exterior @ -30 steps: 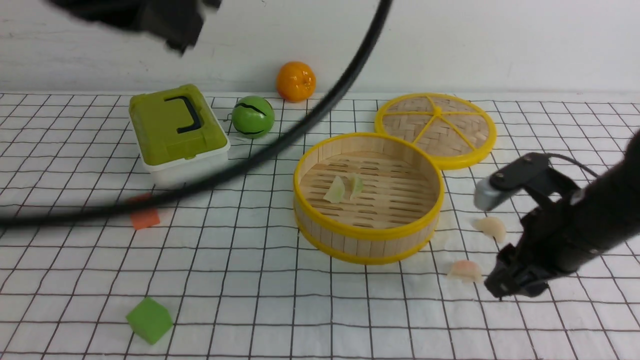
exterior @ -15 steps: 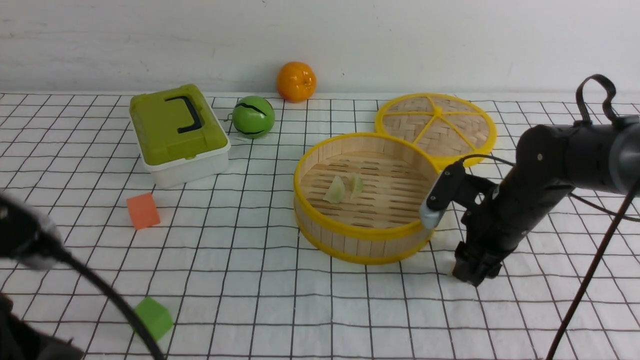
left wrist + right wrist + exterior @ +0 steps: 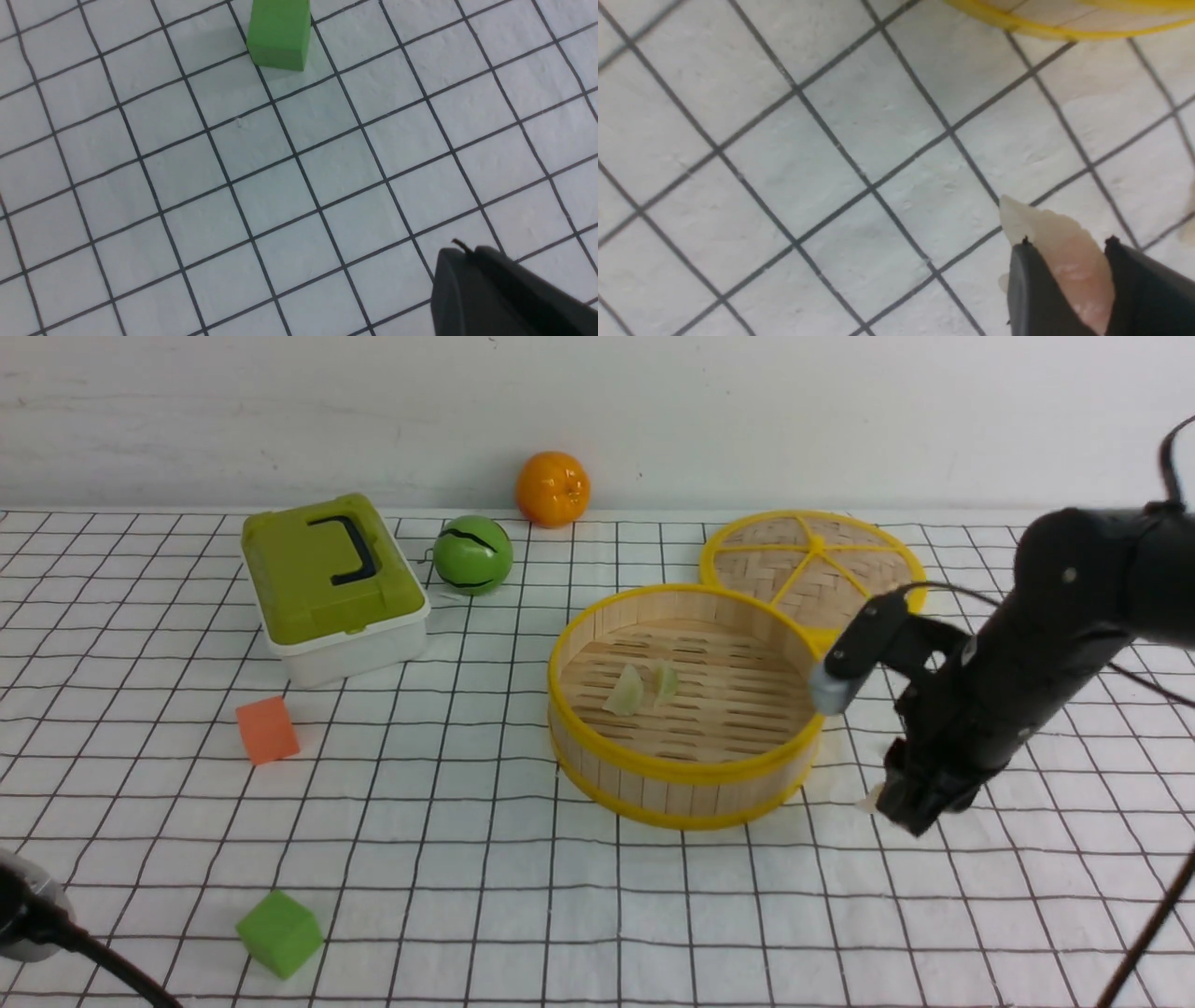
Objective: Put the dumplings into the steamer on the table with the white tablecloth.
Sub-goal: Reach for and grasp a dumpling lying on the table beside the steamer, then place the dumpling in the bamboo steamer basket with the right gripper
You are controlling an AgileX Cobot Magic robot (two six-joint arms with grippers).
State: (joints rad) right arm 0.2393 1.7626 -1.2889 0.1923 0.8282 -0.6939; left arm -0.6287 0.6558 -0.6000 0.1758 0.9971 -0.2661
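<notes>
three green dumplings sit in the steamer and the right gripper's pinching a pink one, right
Not quite: the steamer holds two green dumplings, not three, as the front view shows. The right gripper is indeed pinching a pink dumpling.

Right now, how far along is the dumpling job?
Done: two green dumplings lie in the steamer. In hand: the right gripper is clamped on a pink dumpling, outside the steamer, beside it. Left: drop that one in, then the fourth dumpling, which is not clearly in view.

Black right arm (image 3: 1064, 616), its tapered end effector (image 3: 904, 814), grey-tipped camera (image 3: 834, 689), thin cable (image 3: 1155, 919)
</notes>
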